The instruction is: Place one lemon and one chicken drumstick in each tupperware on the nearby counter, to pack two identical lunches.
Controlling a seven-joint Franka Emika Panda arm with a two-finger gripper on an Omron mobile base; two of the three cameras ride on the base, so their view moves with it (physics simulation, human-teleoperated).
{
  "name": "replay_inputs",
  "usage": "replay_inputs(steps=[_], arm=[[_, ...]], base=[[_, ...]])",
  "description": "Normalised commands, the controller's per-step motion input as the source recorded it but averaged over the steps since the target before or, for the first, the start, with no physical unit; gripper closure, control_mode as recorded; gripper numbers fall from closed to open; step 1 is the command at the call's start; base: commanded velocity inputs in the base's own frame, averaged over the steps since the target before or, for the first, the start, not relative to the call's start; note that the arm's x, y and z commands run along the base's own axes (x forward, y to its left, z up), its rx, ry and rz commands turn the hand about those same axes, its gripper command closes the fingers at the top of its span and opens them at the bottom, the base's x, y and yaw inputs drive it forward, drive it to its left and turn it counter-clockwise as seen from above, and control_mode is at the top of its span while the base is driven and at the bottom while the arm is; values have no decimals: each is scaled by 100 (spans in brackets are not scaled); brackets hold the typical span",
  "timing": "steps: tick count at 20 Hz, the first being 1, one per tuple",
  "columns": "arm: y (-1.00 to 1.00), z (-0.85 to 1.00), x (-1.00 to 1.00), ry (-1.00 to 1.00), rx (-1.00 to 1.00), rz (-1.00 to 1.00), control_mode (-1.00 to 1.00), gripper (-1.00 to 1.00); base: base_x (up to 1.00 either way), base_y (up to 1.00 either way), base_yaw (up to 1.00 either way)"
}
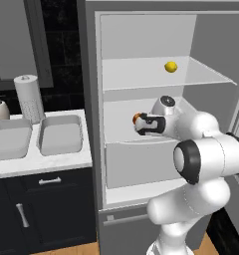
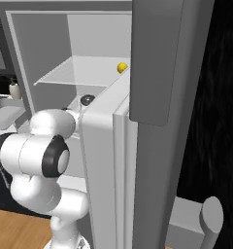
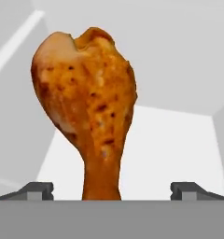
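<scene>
Browned, speckled club-shaped chicken drumstick (image 3: pixel 88 102) between spread gripper (image 3: pixel 111 190) tips

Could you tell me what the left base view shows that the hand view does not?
Left base view alone: a lemon on the fridge's upper shelf, two tupperware containers on the marble counter, a paper towel roll and a soap bottle. Hand view alone: the drumstick's browned, speckled skin and narrow bone end, between the open gripper tips. Both: the chicken drumstick inside the grey fridge.
</scene>
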Motion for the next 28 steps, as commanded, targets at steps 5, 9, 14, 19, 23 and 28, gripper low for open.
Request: replay_inputs(steps=[5,9,14,19,23,28], arm=[[0,-12,50,0,0,0,-100,-100],[19,-50,21,0,-1,1,-100,-100],[31,-84,-9,0,-4,5,-100,100],[-2,-38,-47,-1,0,1,-100,100],[-22,-4,-100,-8,0,0,-100,100],[-6,5,-100,-7,0,1,-100,100]], base=[[0,0,0],[0,0,0],[0,0,0],[0,0,0],[0,0,0],[0,0,0]])
